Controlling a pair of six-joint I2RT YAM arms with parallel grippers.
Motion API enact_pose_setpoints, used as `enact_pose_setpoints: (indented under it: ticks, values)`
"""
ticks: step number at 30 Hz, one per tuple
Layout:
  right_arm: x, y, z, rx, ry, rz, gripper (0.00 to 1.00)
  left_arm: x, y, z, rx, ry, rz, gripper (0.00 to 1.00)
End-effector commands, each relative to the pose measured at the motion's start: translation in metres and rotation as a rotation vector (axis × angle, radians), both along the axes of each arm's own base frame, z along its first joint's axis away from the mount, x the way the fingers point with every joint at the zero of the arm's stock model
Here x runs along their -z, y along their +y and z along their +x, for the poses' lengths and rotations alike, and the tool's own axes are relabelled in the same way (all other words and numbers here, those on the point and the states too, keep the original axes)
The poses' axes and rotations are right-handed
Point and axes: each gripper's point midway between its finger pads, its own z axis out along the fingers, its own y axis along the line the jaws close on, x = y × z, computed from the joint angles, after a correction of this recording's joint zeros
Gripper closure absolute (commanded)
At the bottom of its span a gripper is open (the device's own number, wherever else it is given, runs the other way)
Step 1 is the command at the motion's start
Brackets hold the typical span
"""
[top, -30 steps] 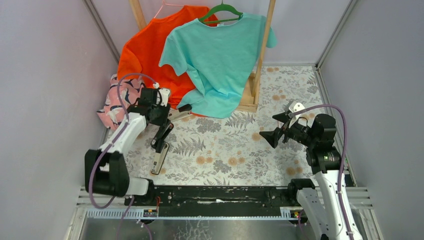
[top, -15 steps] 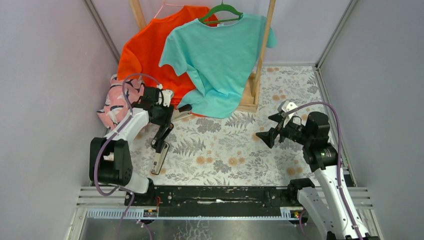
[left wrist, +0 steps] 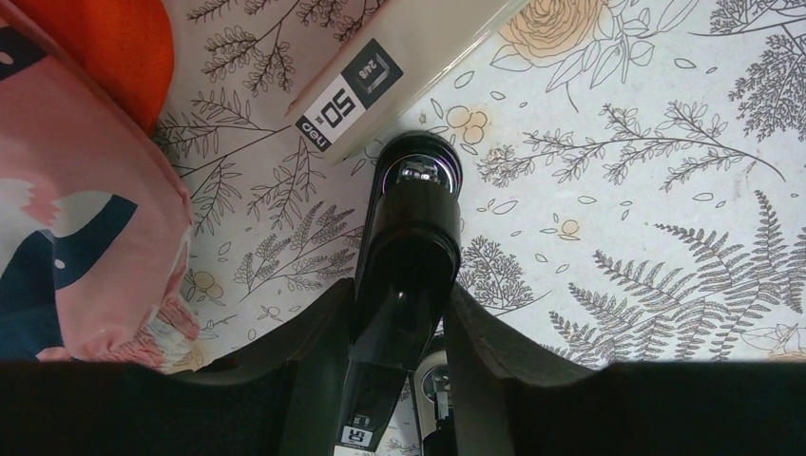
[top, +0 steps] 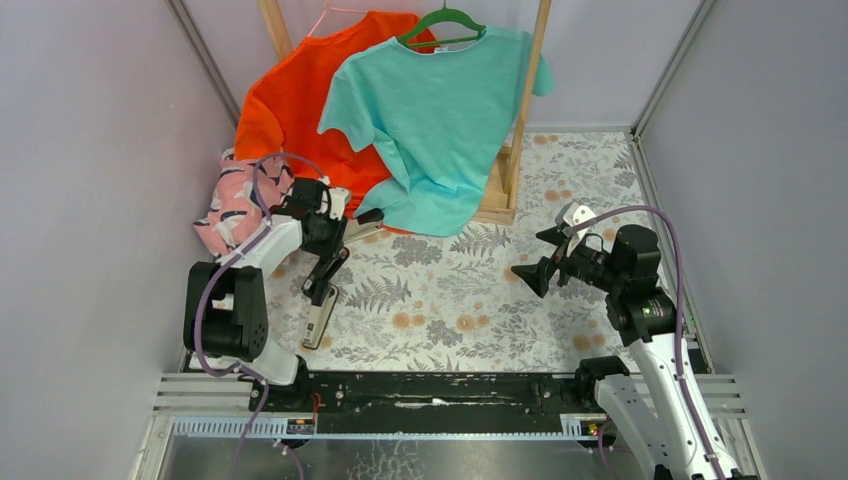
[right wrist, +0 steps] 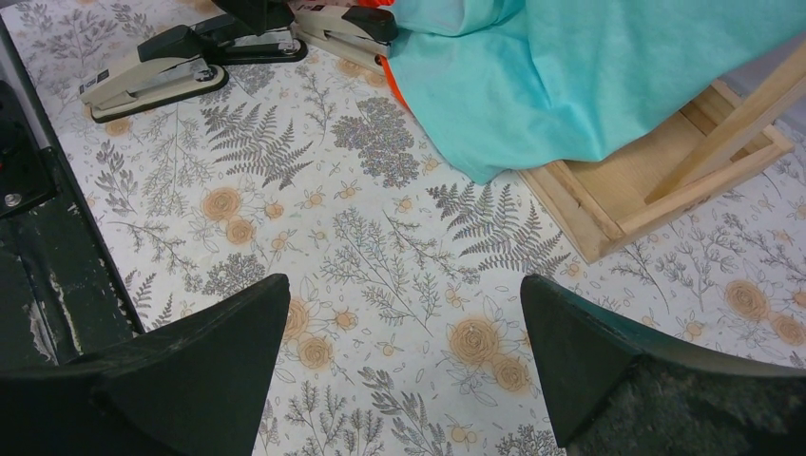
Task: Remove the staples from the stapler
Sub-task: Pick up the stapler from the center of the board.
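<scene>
Our left gripper [left wrist: 404, 309] pinches the black stapler near the table's [top: 440, 330] left edge, probably to unload it. We see no staples and judge them to be inside. Farther right, our right gripper [top: 542, 256] hangs spread wide and empty, free to assist.

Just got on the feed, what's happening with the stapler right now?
The left pincer is clamped around the black stapler, which lies closed on the floral mat. The right pincer hovers open over the mat, holding nothing. No staples are visible outside the stapler yet.
</scene>
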Motion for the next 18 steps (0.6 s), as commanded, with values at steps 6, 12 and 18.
enact_pose_setpoints:
  ticks: [6,12,18]
  values:
    - [-0.012,0.004,-0.002,-0.026,-0.049,0.011,0.01,-0.001,-0.018,0.000,0.127,-0.060,0.001,0.65]
    - [-0.012,0.005,-0.003,-0.028,-0.050,0.012,0.01,-0.016,-0.045,-0.001,0.250,-0.132,-0.040,0.93]
    - [-0.013,0.006,-0.004,-0.033,-0.052,0.015,0.01,-0.039,-0.079,-0.005,0.385,-0.242,-0.109,1.00]
